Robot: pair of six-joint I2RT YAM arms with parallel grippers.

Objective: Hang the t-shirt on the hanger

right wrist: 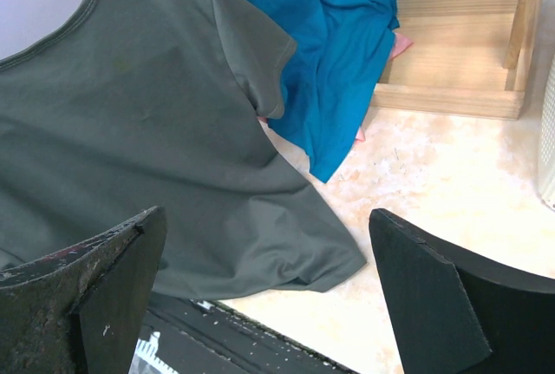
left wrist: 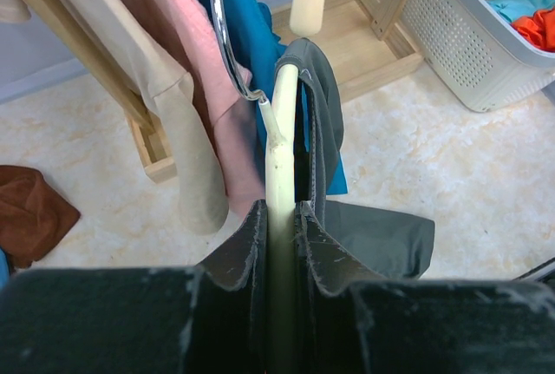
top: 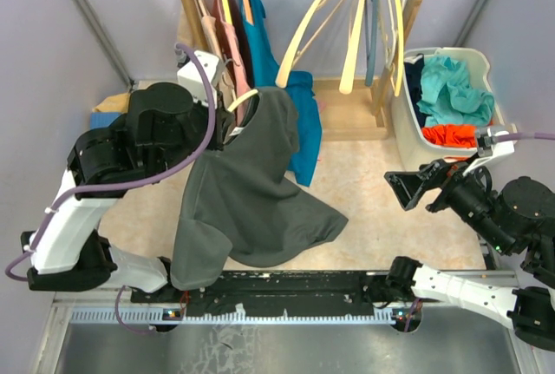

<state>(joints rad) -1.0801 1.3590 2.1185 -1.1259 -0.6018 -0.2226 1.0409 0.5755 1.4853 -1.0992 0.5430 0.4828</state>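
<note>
A: While the left gripper (left wrist: 280, 218) sits in front of the rack (top: 195, 9), what's in it?
B: The hanger (left wrist: 279, 144). Fingers are clamped nearly shut on one wood arm, pads tight on both sides. The hook (left wrist: 218, 27) points toward the rack, up against the pink garment (left wrist: 173, 36).
A: T-shirt?
B: The t-shirt (top: 251, 192) is in front of the rack, left of its middle. The hanger's end nearest the rack is tucked inside one shoulder. The rest of the cloth drapes down away from the rack and spreads on the table (top: 364, 226), with the hem at the edge farthest from the rack.
A: Right gripper?
B: The right gripper (right wrist: 264, 222) is spread wide with nothing between the fingers. It's out front of the rack's right end, near the basket (top: 408, 122), facing the t-shirt and apart from it.
A: Anything else at the rack?
B: A teal shirt (top: 299, 105) hangs on it just behind the t-shirt. Touching or only overlapping, can't tell. Empty hangers (top: 353, 44) are on the rail.
</note>
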